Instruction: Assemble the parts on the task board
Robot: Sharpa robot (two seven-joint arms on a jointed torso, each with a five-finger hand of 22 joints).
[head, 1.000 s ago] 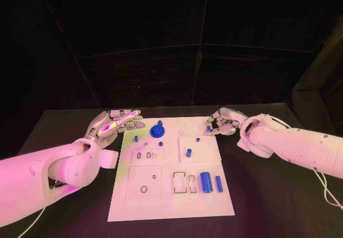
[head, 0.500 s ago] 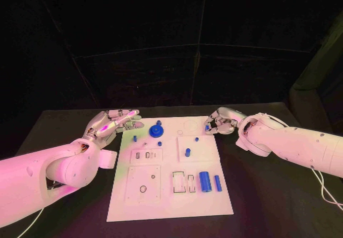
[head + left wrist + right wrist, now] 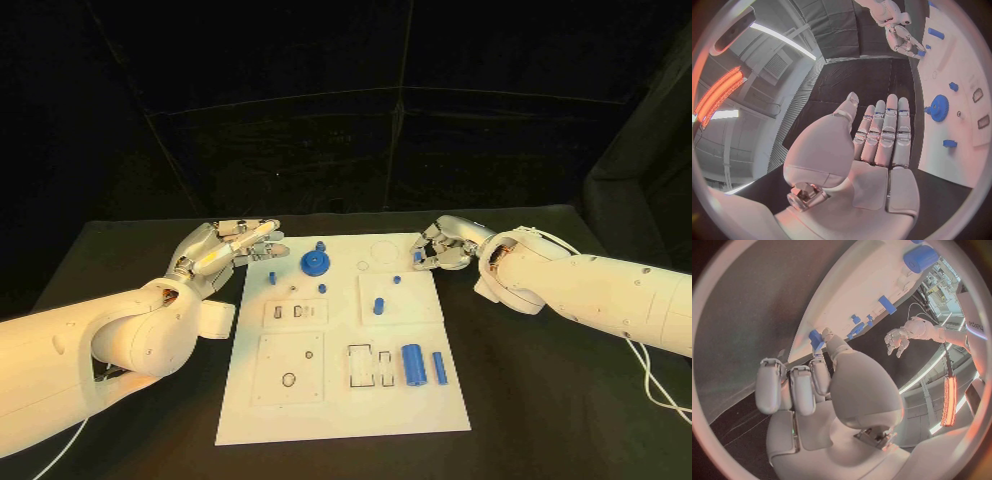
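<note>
Near end of white board (image 3: 346, 400): two blue cylinders (image 3: 414, 364) lying beside empty slots, unmoved since earlier. Mid board: short blue peg (image 3: 378, 306) standing, same spot. Far left: blue gear (image 3: 316, 263) seated on post. Left hand (image 3: 228, 252) hovers flat at board's far-left edge, fingers straight, side by side, holding nothing, barely shifted. Right hand (image 3: 447, 246) at far-right edge pinches small blue part (image 3: 815, 339), hardly moved. Insertion looks pending.

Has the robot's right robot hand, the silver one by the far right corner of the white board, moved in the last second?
No. The right robot hand keeps its place at the white task board's far right corner.
</note>
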